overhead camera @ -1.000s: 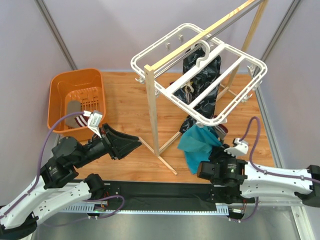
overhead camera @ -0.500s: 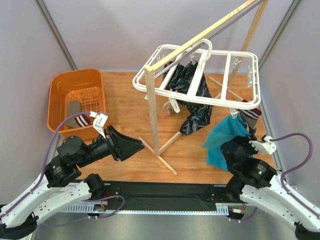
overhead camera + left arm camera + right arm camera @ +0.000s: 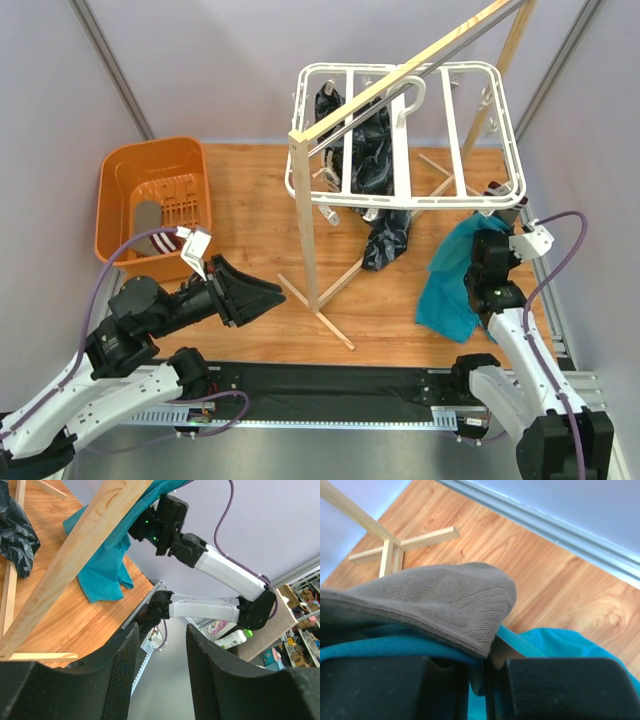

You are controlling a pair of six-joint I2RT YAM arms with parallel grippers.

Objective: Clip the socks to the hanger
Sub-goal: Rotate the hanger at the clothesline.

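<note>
The left gripper (image 3: 161, 650) stands half-wide, nothing between its fingers. The right gripper (image 3: 487, 680) shows only a narrow slit with teal cloth (image 3: 560, 642) in it and a taupe sock (image 3: 435, 600) draped just above the fingers. They grip the cloth.

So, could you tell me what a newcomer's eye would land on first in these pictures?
Probably the big white hanger, hooked on the wooden pole rack at the back of the table, with a black patterned garment dangling below it. Next come the bright orange basket at the far left and the teal cloth drooping at the right. The right wrist view shows a taupe sock lying over that cloth.
</note>
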